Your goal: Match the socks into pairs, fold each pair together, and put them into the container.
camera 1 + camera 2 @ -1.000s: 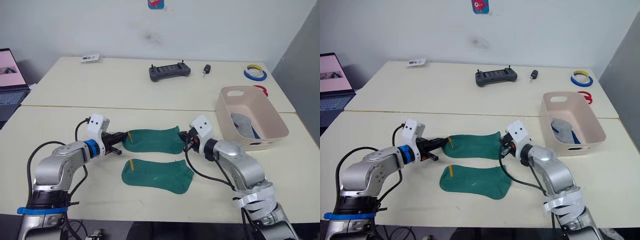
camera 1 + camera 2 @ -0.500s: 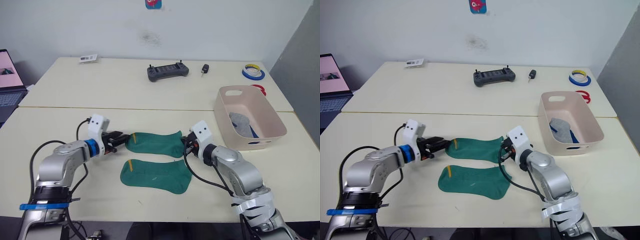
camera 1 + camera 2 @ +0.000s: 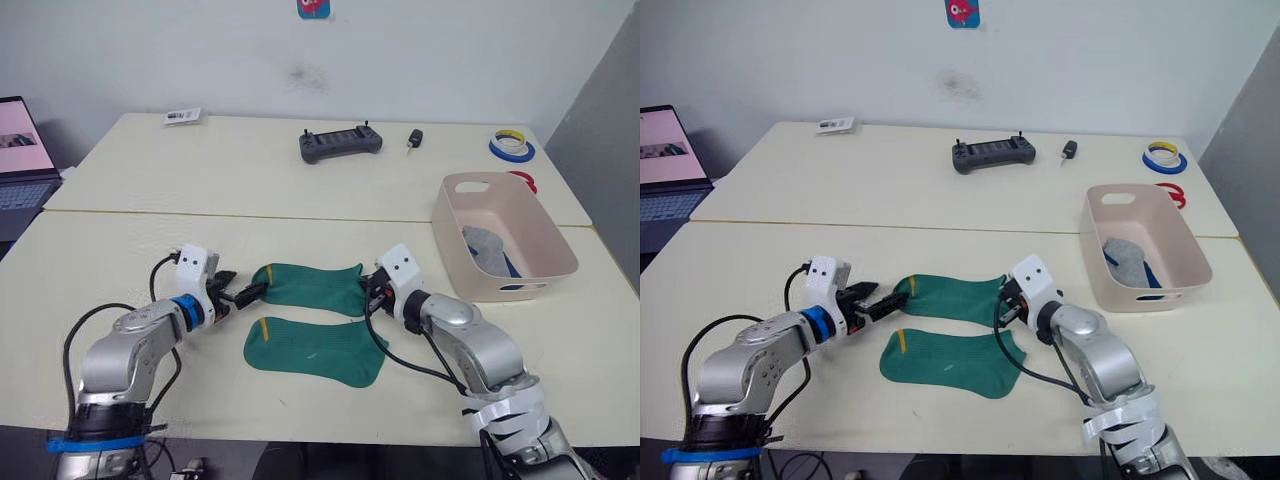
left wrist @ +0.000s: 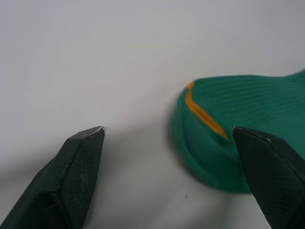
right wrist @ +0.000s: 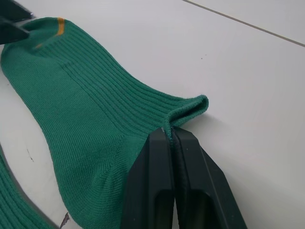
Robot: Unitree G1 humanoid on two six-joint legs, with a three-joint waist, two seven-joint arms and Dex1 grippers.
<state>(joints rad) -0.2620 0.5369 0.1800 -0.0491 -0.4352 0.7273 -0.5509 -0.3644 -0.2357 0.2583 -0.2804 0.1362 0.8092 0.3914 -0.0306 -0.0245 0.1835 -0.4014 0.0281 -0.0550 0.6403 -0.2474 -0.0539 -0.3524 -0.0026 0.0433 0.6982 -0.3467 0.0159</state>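
Two green socks with a yellow stripe lie on the front table, the far one (image 3: 310,285) just behind the near one (image 3: 315,350). My left gripper (image 3: 240,294) stands open at the far sock's toe (image 4: 224,124), its fingers (image 4: 78,162) spread wide with one at the cloth. At the other end, my right gripper (image 3: 372,290) is shut on that sock's edge (image 5: 186,107). The pale pink container (image 3: 455,225) stands to the right, holding a grey sock (image 3: 487,245) and a bit of blue sock (image 3: 511,266).
On the far table lie a dark controller (image 3: 340,142), a key fob (image 3: 412,137), tape rolls (image 3: 510,147) and a white card (image 3: 181,117). A laptop (image 3: 20,150) sits at the left edge. A seam (image 3: 250,215) joins the two tables.
My left gripper has opened and let go of the far green sock's toe, drawing back slightly. The right gripper stays shut on the sock's other end.
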